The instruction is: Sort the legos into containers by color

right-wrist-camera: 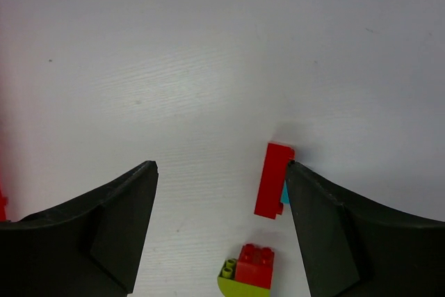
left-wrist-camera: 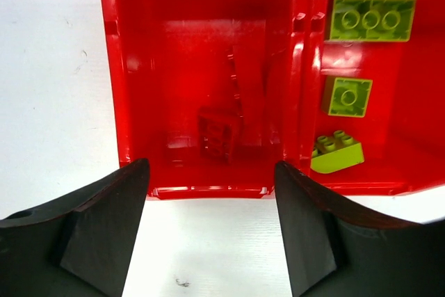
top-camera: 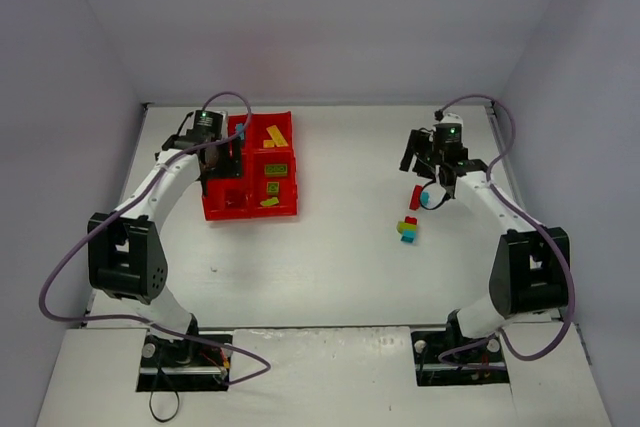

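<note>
Top view, yellow legos [top-camera: 277, 135] and green legos [top-camera: 275, 169] binned in the tray [top-camera: 222, 213], mixed clump [top-camera: 408, 230] loose on the table; left wrist, left gripper [left-wrist-camera: 210, 172] spread empty above a binned red brick [left-wrist-camera: 221, 133]; right wrist, right gripper [right-wrist-camera: 221, 172] spread, loose red brick [right-wrist-camera: 272, 180] on the table below, ungrasped.

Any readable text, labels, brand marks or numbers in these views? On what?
None readable.
Stud tops of the green bricks: any embossing is too blurred to read.
Red tray: no label or print visible.
Red brick: no marking visible.
</note>
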